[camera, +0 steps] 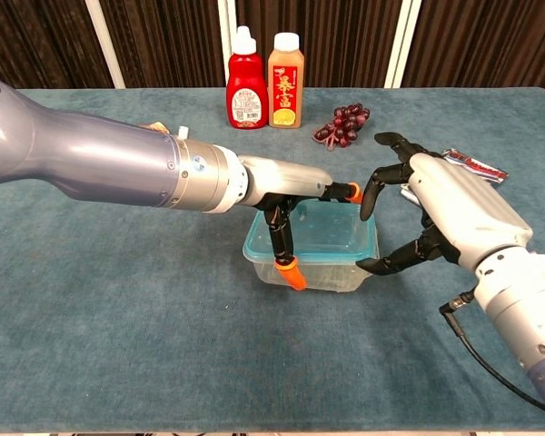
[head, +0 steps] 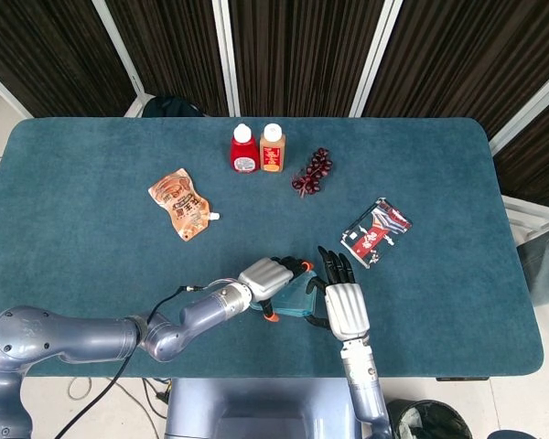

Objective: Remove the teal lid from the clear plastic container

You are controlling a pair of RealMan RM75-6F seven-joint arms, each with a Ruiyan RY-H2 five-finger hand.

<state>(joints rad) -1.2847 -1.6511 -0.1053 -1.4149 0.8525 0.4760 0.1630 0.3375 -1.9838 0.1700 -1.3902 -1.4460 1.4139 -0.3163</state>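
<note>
The clear plastic container (camera: 320, 271) with its teal lid (camera: 325, 229) on sits on the table near the front edge, also visible in the head view as the container (head: 296, 294). My left hand (camera: 286, 216) reaches in from the left and grips the container's left end. One orange-tipped finger lies along the far rim and another runs down the near wall. My right hand (camera: 440, 216) is at the right end. Its fingers curl onto the lid's far right corner and its thumb presses the near right corner. In the head view, the left hand (head: 267, 276) and right hand (head: 344, 307) flank the box.
A red bottle (camera: 246, 87) and an orange bottle (camera: 284, 82) stand at the back, with grapes (camera: 343, 123) to their right. A brown pouch (head: 183, 205) lies at the left and a red-and-white packet (head: 375, 230) at the right. The table's front edge (head: 393, 373) is close.
</note>
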